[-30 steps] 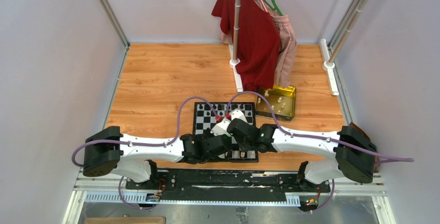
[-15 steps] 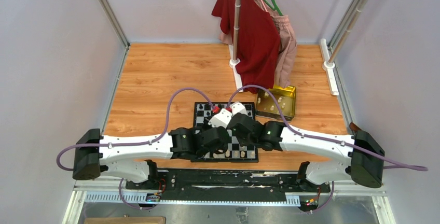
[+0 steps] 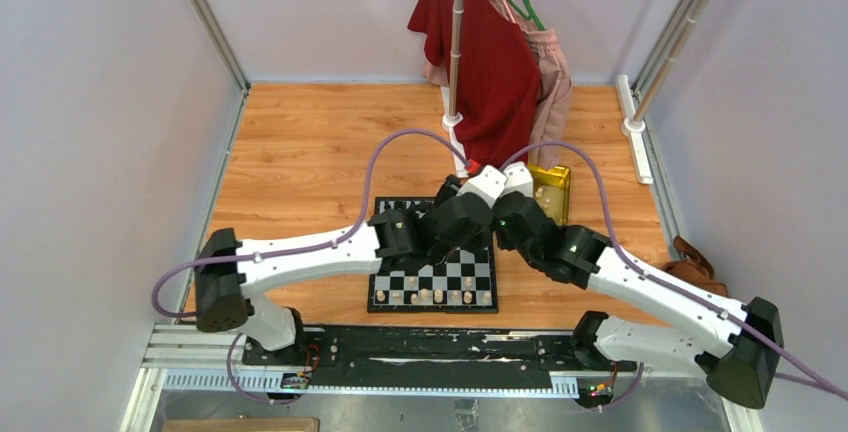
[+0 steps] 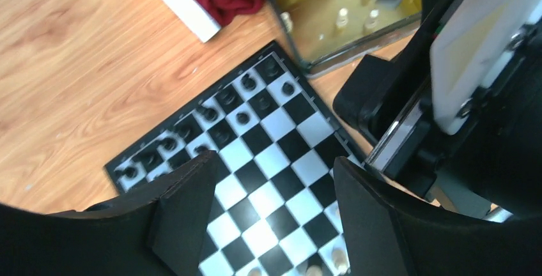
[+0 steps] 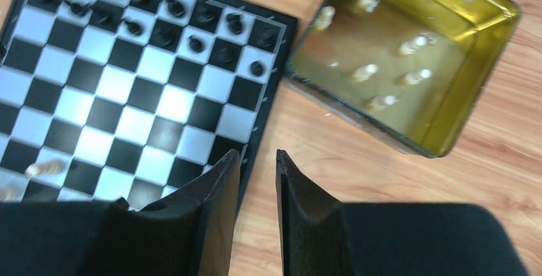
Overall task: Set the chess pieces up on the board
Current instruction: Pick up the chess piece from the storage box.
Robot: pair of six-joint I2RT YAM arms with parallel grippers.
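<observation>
The board [image 3: 470, 274] lies on the wooden table, with my left arm crossing its far half and my right arm beside its right edge. A row of pale chess pieces [image 3: 430, 297] stands along its near edge. Black pieces [image 4: 214, 115] fill the far rows and show again in the right wrist view [image 5: 131, 9]. More pale pieces [image 5: 365, 71] lie loose in the gold tin [image 5: 447, 129]. My left gripper [image 4: 275, 177] hangs open above the board's middle squares with nothing between its fingers. My right gripper [image 5: 257, 164] hovers over the board's right border, its jaws a narrow gap apart and holding nothing.
The gold tin [image 3: 552, 192] sits just past the board's far right corner. A clothes stand with a red shirt [image 3: 490, 62] and a pink garment rises behind it on a white base [image 3: 456, 147]. Metal frame posts [image 3: 640, 102] line the sides.
Both arms have swung from the board's near rows toward its far right corner and the tin. The left gripper's jaws have opened wide; the right jaws parted slightly.
</observation>
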